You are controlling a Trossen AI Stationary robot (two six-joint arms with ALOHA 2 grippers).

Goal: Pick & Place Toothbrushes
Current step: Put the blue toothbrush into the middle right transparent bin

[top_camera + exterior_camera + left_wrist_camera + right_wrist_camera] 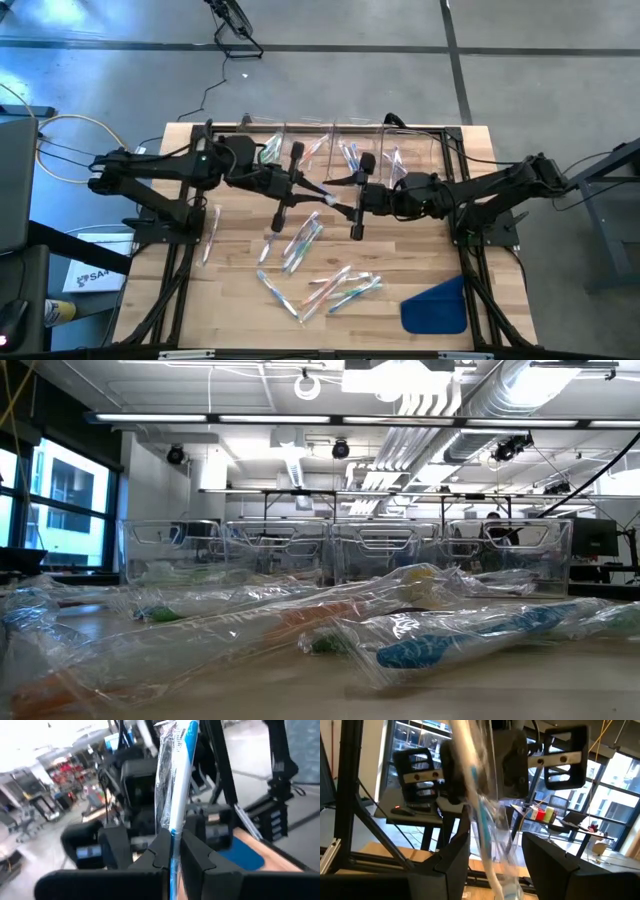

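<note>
A blue toothbrush (180, 780) in a clear wrapper hangs above the middle of the table, and my left gripper (303, 188) is shut on it. My right gripper (347, 203) faces it from the table's right, open. Its two fingers (452, 857) stand on either side of the wrapped toothbrush (487, 835), and I see no touch. Several more wrapped toothbrushes (305, 240) lie flat on the wooden table (430, 250), and they fill the foreground of the low view (440, 645). Neither gripper shows in the low view. My left gripper pinches the wrapped toothbrush near one end (173, 840) between its two fingers. The fingers come level from the table's left. The toothbrush sticks out past the fingertips toward my right gripper, lifted clear of the table, and its loose wrapper (167, 765) stands off beside it.
A row of clear bins (330, 140) stands along the far edge, some with toothbrushes (350, 155) inside. A blue flat piece (437, 305) lies at the near right. One toothbrush (210, 235) lies alone at the left. There is bare wood at the near left.
</note>
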